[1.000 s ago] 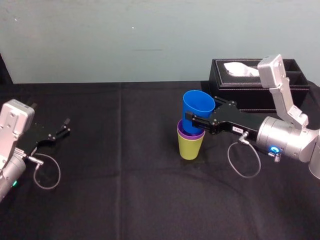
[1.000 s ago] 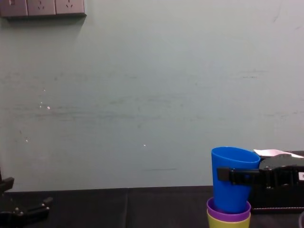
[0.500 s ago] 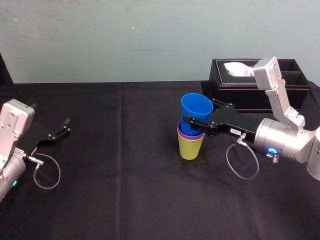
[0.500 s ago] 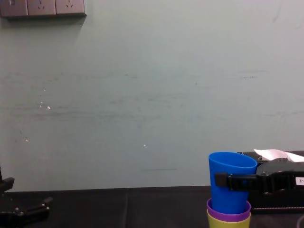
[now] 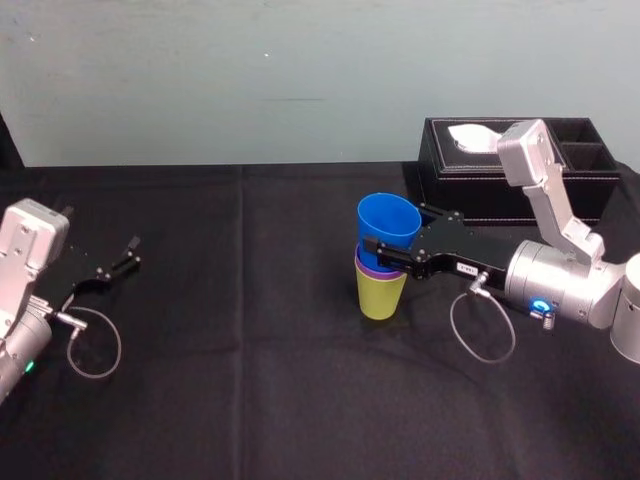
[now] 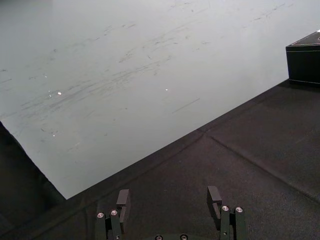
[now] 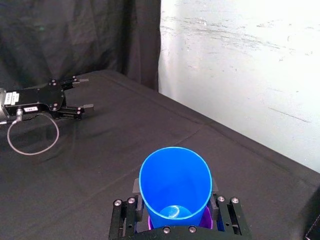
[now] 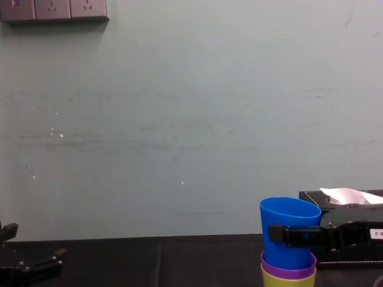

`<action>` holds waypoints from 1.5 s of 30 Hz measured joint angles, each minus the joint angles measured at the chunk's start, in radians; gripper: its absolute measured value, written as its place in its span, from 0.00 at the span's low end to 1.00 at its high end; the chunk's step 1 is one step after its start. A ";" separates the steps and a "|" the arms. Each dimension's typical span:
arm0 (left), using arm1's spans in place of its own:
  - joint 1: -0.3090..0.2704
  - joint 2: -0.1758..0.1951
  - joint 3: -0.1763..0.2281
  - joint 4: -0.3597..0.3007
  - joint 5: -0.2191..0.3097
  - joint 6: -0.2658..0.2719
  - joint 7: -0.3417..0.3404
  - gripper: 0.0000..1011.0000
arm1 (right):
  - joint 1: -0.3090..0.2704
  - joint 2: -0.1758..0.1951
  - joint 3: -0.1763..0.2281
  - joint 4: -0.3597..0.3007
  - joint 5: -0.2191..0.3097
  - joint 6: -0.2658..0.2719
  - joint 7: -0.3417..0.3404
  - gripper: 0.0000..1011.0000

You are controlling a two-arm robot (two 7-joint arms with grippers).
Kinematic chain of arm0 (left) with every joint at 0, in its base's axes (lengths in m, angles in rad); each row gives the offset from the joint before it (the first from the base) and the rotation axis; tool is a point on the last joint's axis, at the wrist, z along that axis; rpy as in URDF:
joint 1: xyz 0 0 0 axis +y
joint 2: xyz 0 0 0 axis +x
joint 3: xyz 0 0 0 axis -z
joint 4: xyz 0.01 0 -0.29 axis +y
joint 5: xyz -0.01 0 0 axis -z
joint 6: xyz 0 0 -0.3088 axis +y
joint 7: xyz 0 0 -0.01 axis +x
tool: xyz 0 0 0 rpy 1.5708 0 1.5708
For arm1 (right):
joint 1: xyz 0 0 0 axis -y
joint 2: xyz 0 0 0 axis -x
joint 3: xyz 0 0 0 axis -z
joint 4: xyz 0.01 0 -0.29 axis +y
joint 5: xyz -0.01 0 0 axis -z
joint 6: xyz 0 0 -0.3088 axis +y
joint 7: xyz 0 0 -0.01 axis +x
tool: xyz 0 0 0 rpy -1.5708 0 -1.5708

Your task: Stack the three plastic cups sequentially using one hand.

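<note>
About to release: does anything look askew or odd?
The blue plastic cup, in the right gripper, sits high in the purple plastic cup, which nests deep in the lime yellow-green cup; it looks not fully seated; left gripper parked open, far left.

Black stitched tissue box (image 5: 460,185) at the far right of the black-draped tabletop (image 5: 250,300), near the pale green wall (image 5: 250,80); a white tissue (image 5: 475,137) protrudes from its top opening. Chest view: row of wall sockets (image 8: 54,9), upper left corner.
</note>
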 joint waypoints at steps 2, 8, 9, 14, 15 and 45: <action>0.000 0.000 0.000 0.000 0.000 0.000 0.000 1.00 | 0.000 0.000 0.000 0.000 0.000 0.000 0.000 0.72; 0.000 0.000 0.000 0.000 0.000 0.000 0.000 1.00 | 0.000 0.001 0.000 0.000 0.001 0.000 0.000 0.75; 0.000 0.000 0.000 0.000 0.000 0.000 0.000 1.00 | 0.000 0.001 0.000 -0.001 0.002 0.000 0.000 0.80; 0.000 0.000 0.000 0.000 0.000 0.000 0.000 1.00 | -0.001 0.001 0.001 -0.001 0.003 0.000 0.000 0.91; 0.000 0.000 0.000 0.000 0.000 0.000 0.000 1.00 | -0.001 0.001 0.001 -0.001 0.003 0.000 -0.001 0.96; 0.000 0.000 0.000 0.000 0.000 0.000 0.000 1.00 | -0.052 -0.035 0.105 -0.008 0.044 -0.027 -0.119 0.99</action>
